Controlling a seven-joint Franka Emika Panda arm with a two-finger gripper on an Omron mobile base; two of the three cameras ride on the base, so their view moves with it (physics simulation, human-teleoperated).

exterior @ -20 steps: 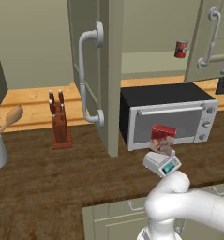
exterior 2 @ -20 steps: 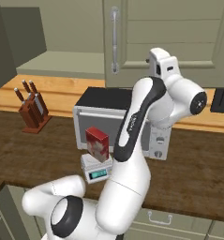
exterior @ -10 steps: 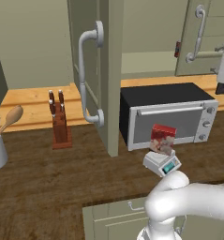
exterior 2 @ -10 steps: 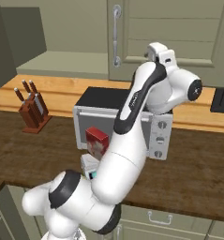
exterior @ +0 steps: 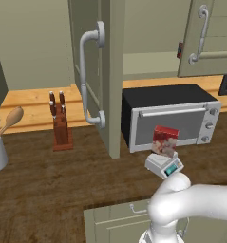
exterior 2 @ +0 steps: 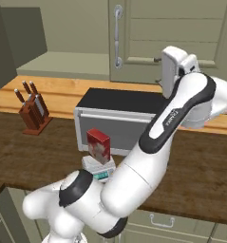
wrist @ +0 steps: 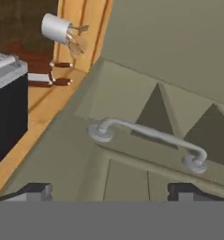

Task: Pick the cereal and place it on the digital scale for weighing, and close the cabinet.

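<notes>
The two base cameras are looking forward and down from behind the arm, left and right, both taking in the microwave (exterior: 169, 116) and knife block (exterior 2: 33, 112). The hand camera is sitting close against a cabinet door handle (wrist: 148, 140), rolled sideways.

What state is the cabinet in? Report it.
Open. The left cabinet door stands swung out toward the counter, edge-on over the microwave; the right door is closed.

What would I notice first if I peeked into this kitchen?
The big white robot arm reaching up to the cabinet doors. Below it, a red cereal box stands on the digital scale, in front of the black microwave.
</notes>
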